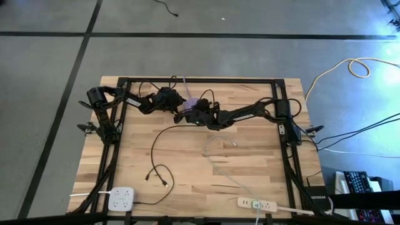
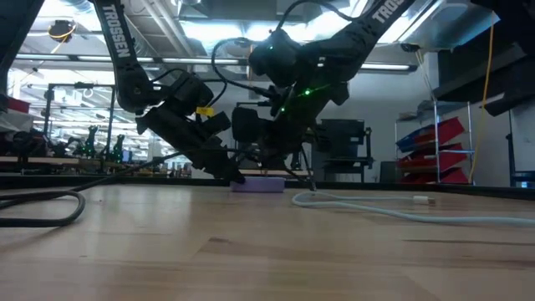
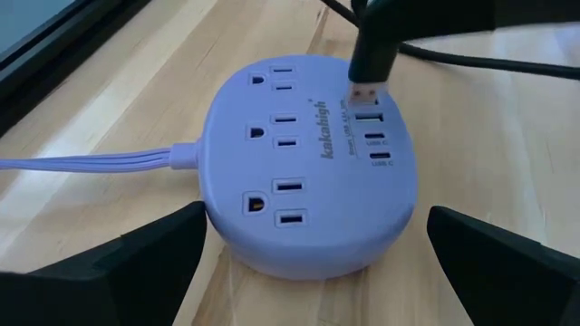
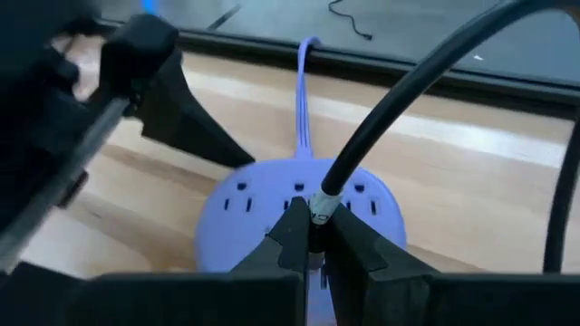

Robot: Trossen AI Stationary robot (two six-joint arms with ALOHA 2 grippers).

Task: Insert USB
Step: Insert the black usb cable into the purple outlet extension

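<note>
While lavender, power strip (image 3: 308, 172) looks round.

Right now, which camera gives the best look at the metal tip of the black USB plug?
The left wrist view: the black USB plug's metal tip sits just above the round lavender power strip. In the right wrist view the right hand hides it; the other views show no tip.

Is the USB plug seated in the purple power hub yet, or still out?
Out. The USB plug hangs with its metal tip just above the power hub, pinched in the right gripper.
</note>
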